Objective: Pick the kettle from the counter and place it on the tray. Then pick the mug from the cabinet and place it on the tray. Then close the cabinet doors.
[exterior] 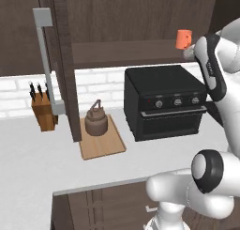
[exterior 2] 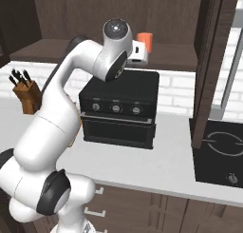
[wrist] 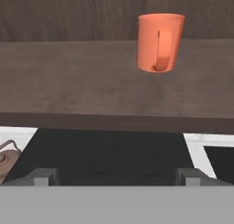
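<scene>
The white arm reaches up level with the dark wooden cabinet shelf (wrist: 91,81), fingers (wrist: 43,176) spread wide apart, empty, facing the small orange mug (wrist: 160,42).

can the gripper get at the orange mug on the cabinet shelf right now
Probably yes. The mug stands alone on the open cabinet shelf, handle facing the gripper, whose fingers are spread wide. Nothing lies between them; the black oven sits below the shelf, out of the way.

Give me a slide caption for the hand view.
Gripper open before the cabinet shelf, orange mug ahead, handle facing the camera.
</scene>
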Tool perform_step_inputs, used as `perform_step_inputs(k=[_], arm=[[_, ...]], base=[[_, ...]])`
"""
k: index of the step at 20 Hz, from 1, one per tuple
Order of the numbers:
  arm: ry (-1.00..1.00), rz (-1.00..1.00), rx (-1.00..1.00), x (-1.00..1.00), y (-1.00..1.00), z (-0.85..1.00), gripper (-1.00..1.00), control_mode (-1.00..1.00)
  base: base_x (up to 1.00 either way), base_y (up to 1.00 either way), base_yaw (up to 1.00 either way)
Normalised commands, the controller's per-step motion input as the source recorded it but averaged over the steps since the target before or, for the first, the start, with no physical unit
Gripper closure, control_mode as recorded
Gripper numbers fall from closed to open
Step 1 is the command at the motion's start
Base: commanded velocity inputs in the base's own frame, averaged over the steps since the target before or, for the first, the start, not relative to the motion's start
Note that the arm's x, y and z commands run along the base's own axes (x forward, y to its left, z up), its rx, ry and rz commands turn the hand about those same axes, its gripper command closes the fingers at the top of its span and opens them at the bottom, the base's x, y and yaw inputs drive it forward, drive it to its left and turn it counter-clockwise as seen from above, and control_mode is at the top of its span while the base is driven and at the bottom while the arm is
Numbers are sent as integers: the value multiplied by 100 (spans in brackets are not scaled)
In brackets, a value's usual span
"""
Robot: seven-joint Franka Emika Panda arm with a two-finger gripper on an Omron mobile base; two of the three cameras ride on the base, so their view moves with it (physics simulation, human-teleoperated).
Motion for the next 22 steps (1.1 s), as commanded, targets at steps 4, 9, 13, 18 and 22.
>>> perform_step_inputs(k=[4,9,13,18,22], arm=[[-11,-2,0,43,-27,12,-100,-100],[-6,-4,0,38,-24,1,-100,-100],[0,-6,0,40,-18,4,-100,-100],[0,-2,0,35,0,10,-100,-100],[0,0,0,33,0,6,-100,-100]], base=[[0,0,0],[0,0,0],[0,0,0],[0,0,0],[0,0,0]])
